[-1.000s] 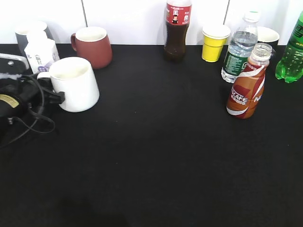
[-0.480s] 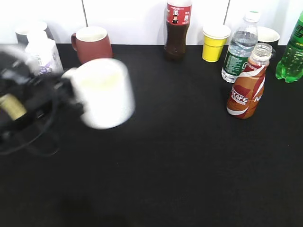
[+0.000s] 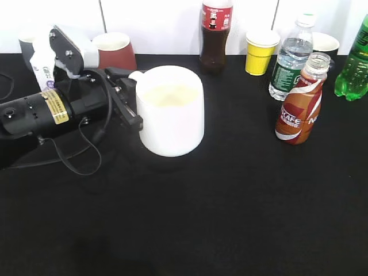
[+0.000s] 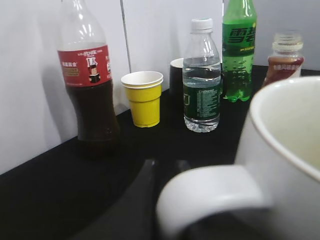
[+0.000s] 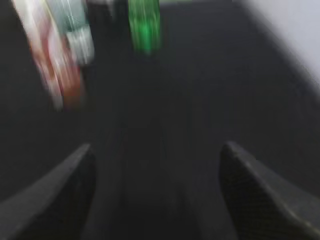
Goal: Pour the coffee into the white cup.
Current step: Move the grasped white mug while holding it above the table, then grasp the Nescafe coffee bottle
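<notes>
Exterior view: left gripper (image 3: 129,100) clamped on handle of large white ceramic mug (image 3: 171,112), now mid-table, well left of the curvy orange-brown Nescafe coffee bottle (image 3: 300,100).
Mug was far left a second ago; bottle unmoved, uncapped, ready for pouring. Right gripper (image 5: 155,200) spread wide, empty, blurred.

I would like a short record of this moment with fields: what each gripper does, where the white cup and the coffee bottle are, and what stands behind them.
left gripper: shut on the handle of the white cup
white cup: upright near the table's middle, no dark liquid visible inside
right gripper: open, holding nothing; view blurred
coffee bottle: upright at the right, cap off, apart from the cup
back row: brown-red mug, cola bottle, yellow paper cup, water bottle, green bottle
table: black surface
</notes>
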